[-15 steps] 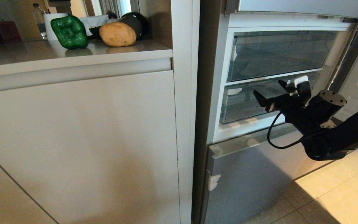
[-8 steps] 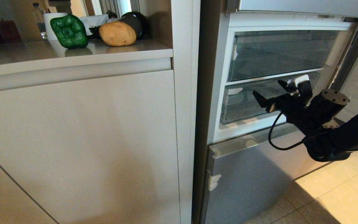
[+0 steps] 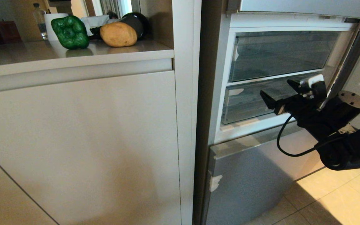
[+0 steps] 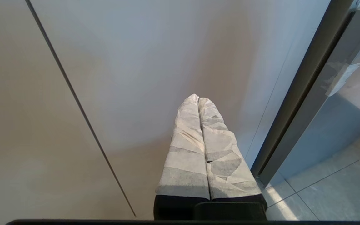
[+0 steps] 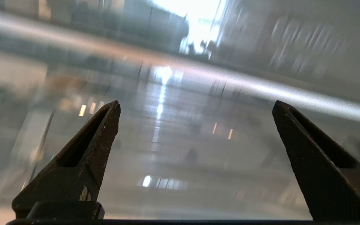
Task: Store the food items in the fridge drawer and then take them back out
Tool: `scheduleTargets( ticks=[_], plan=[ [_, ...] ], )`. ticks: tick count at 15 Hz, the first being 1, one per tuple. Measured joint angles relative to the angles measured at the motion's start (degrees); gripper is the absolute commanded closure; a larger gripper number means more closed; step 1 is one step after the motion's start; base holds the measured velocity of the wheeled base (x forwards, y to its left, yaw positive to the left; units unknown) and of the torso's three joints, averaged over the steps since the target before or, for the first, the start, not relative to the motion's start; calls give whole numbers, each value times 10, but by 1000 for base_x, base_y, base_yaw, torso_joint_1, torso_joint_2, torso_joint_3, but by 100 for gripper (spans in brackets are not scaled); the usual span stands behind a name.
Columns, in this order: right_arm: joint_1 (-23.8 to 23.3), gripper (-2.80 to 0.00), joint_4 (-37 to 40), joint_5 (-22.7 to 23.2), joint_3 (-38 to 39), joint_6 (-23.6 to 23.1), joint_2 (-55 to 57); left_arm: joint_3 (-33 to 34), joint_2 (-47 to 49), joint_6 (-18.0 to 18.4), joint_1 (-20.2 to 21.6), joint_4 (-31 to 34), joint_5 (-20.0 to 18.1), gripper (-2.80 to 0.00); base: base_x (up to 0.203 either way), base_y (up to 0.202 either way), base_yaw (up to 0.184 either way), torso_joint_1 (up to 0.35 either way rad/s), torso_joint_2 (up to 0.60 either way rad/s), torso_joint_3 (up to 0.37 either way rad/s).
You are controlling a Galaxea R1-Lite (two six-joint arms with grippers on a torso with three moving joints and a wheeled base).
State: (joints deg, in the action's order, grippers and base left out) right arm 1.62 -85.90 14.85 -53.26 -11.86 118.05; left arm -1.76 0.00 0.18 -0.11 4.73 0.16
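Here, your right gripper (image 3: 277, 90) hung in front of the fridge drawer (image 3: 245, 101), its two dark fingers (image 5: 83, 159) spread wide and holding nothing. The drawer sat pushed in, low in the open fridge, under the flat-fronted clear drawer (image 3: 280, 53) and above a silver-grey fridge door (image 3: 248, 178). Its transparent front filled your right wrist view, glossy with reflections. A black cable (image 3: 289, 147) looped beneath the arm. Away on your left, the green bell pepper (image 3: 70, 32) and the tan potato (image 3: 118, 34) rested on the pale countertop (image 3: 73, 54), near each other but apart. Behind them stood a white paper roll (image 3: 51, 23) and a dark rounded object (image 3: 136, 22). A tall white panel (image 3: 184, 93) separated the counter from the fridge. Your left gripper (image 4: 198, 100) pointed at the plain cabinet front (image 4: 120, 62), its wrapped fingers pressed together.
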Motion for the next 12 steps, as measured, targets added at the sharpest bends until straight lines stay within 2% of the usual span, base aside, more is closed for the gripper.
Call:
scheduleTargets(
  ticks=[4,12],
  plan=[
    [0,-280,11,1,5,0,13,0,0,0,0,0,0,0,0,0,0,0,0,0],
    [-12,-280,46,0,-79,0,59,0,0,0,0,0,0,0,0,0,0,0,0,0]
  ],
)
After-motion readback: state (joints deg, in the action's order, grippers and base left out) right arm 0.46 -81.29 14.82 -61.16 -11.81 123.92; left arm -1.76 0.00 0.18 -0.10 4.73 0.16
